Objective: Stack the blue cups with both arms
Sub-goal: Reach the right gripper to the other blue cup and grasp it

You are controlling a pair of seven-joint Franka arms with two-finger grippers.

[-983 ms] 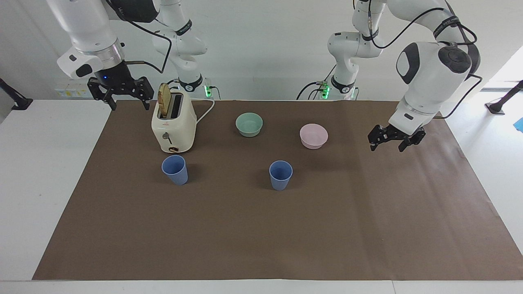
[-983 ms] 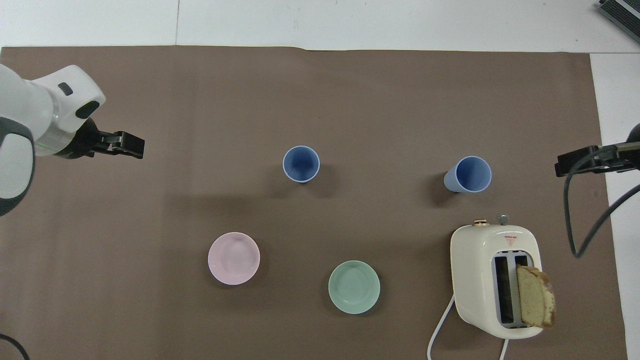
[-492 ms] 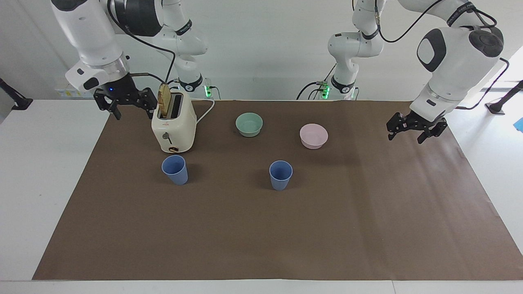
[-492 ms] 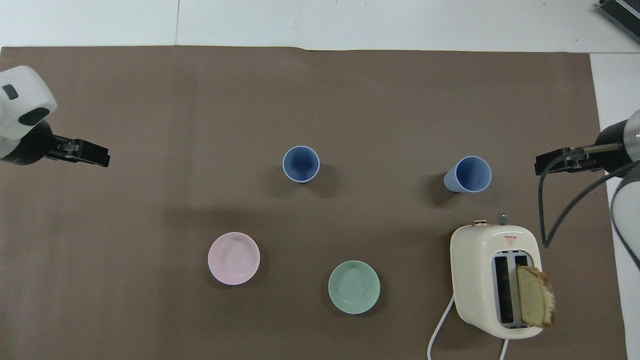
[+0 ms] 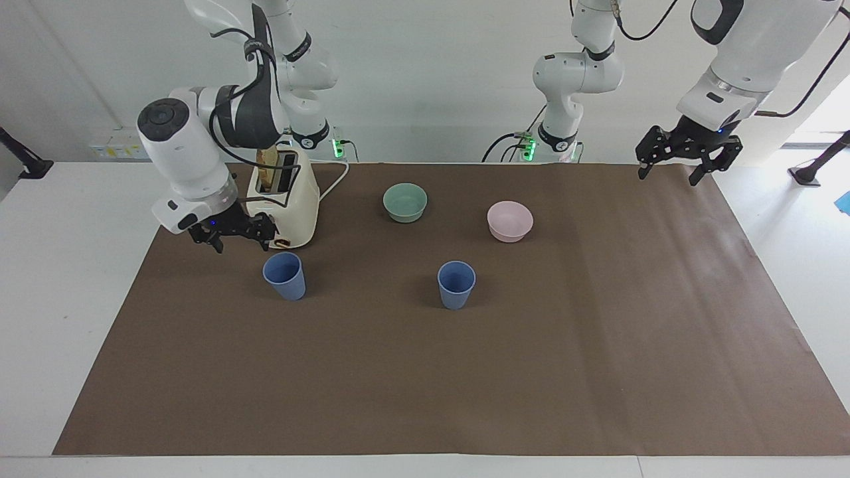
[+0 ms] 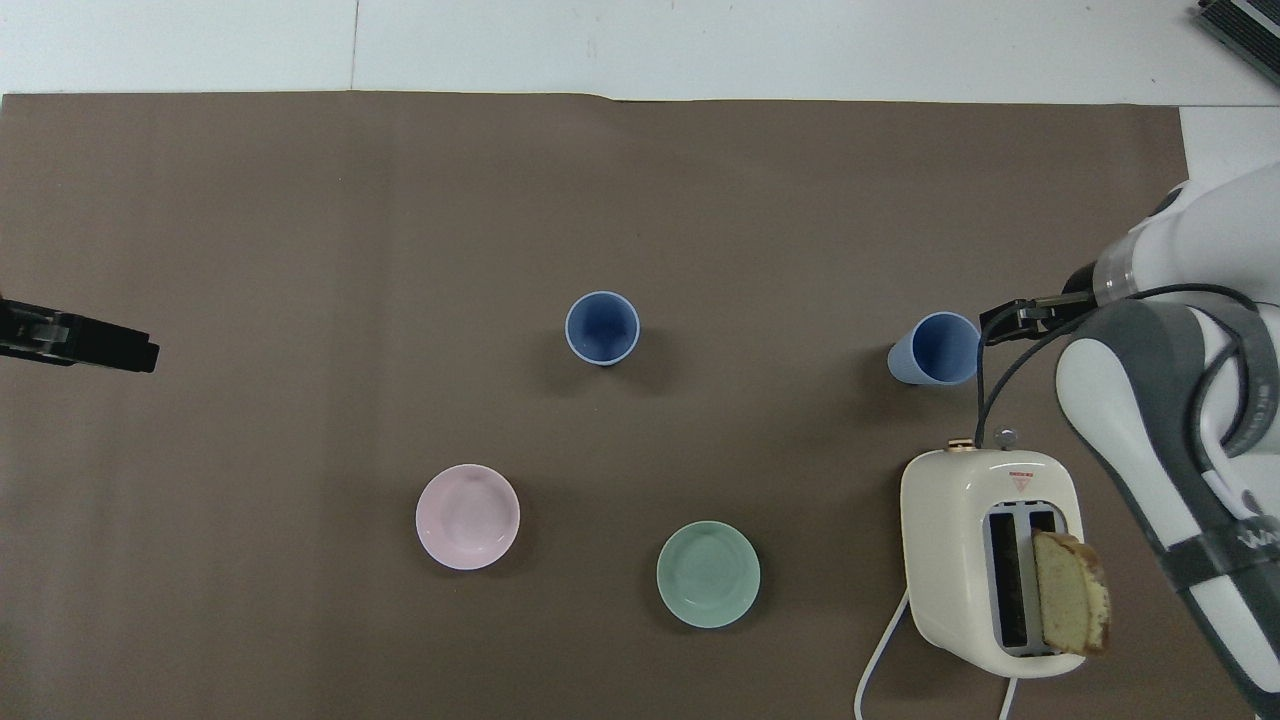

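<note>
Two blue cups stand upright and apart on the brown mat. One cup (image 5: 284, 275) (image 6: 935, 348) stands just in front of the toaster, the other (image 5: 456, 284) (image 6: 602, 328) at the middle of the mat. My right gripper (image 5: 240, 244) (image 6: 1003, 320) is open and empty. It hangs low over the mat beside the toaster, close to the first cup and not touching it. My left gripper (image 5: 669, 175) (image 6: 145, 355) is open and empty, raised over the mat's edge at the left arm's end.
A cream toaster (image 5: 282, 199) (image 6: 990, 560) with a bread slice in one slot stands at the right arm's end, its cord trailing toward the robots. A mint-green bowl (image 5: 405, 202) (image 6: 708, 574) and a pink bowl (image 5: 509, 220) (image 6: 468, 516) sit nearer to the robots than the cups.
My right gripper has come down past the toaster to the cup beside it. My left gripper has risen and drawn back toward the mat's edge. The cups have not moved.
</note>
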